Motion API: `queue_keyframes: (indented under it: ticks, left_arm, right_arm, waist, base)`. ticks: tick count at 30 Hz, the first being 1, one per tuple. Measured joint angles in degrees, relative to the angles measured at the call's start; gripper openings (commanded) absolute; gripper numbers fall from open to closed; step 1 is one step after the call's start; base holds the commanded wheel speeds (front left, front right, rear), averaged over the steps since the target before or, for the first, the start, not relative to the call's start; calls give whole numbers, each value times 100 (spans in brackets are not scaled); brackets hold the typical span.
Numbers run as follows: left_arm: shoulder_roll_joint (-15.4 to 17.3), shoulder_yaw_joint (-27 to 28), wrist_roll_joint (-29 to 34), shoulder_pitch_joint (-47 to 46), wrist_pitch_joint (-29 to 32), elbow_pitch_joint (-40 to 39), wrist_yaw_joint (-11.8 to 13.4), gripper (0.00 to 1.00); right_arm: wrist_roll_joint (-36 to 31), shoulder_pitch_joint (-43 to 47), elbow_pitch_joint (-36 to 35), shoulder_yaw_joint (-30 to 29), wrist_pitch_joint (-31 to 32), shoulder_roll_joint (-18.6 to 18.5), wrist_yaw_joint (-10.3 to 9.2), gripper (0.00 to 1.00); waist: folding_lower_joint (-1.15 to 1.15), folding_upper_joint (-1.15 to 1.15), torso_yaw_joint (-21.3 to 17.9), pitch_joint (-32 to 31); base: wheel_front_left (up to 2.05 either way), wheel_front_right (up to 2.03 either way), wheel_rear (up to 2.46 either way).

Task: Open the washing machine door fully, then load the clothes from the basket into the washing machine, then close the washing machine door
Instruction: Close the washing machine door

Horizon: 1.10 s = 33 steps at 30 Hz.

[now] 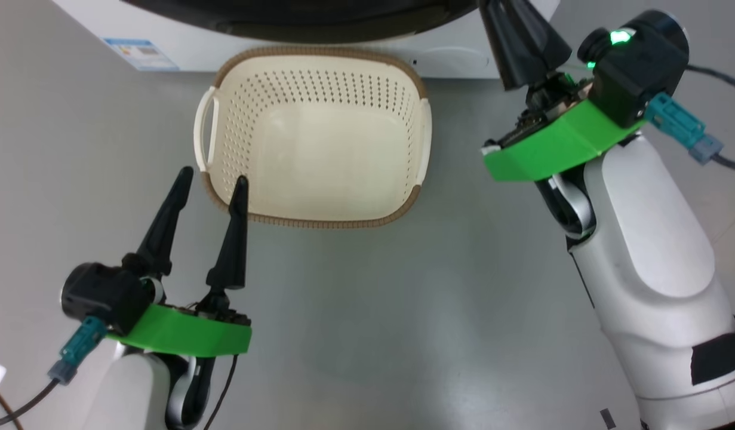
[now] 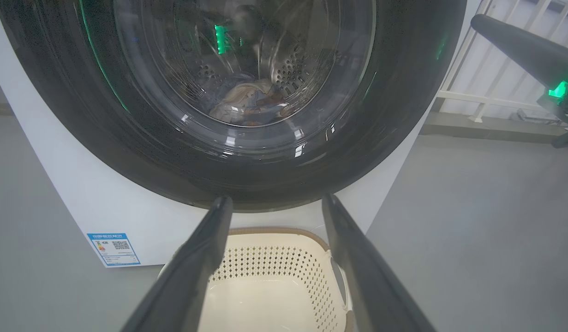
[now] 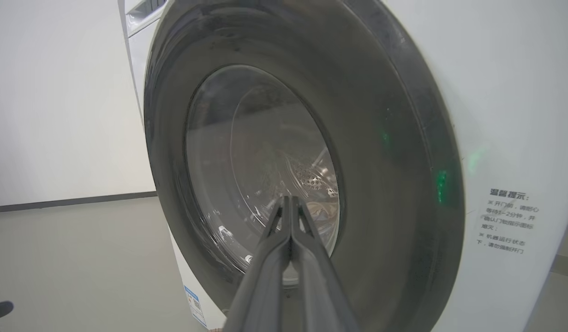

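Head view: basket [image 1: 325, 161] lies just ahead of left gripper [image 1: 214, 174].

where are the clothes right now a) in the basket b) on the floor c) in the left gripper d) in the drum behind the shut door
d: the clothes show through the glass of the washing machine door, and the basket holds nothing.

The basket [image 1: 343, 77] is cream, dotted with rows of small holes, its rim woven-look brown. The washing machine [image 2: 80, 203] is white with a blue label [image 2: 113, 249]; its door [image 2: 57, 120] is glossy black. The floor [image 1: 403, 334] is plain grey.
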Motion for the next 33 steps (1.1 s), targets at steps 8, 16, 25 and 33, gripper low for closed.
queue_keyframes:
  ticks: [8,16,25,33]
  left_arm:
    - [15,125,59,200,0,-5,0,100]
    - [20,219,115,581,0,7,0,100]
    - [53,497,231,1107,0,102,0,100]
    - [12,1061,493,1368,0,288,0,100]
  right_arm:
    - [71,697,-55,40,1,-29,0,0]
    - [238,1750,-70,9,2,-113,0,64]
    - [179,2600,-282,-326,16,46,0,100]
    - [158,3317,-439,-675,18,133,0,100]
  waist:
    - [0,0,-98,-435]
    - [0,0,-195,-1006]
    - [0,0,-353,-1626]
    - [0,0,-578,-1996]
  base:
    - [0,0,0]
    - [0,0,0]
    - [0,0,0]
    - [0,0,0]
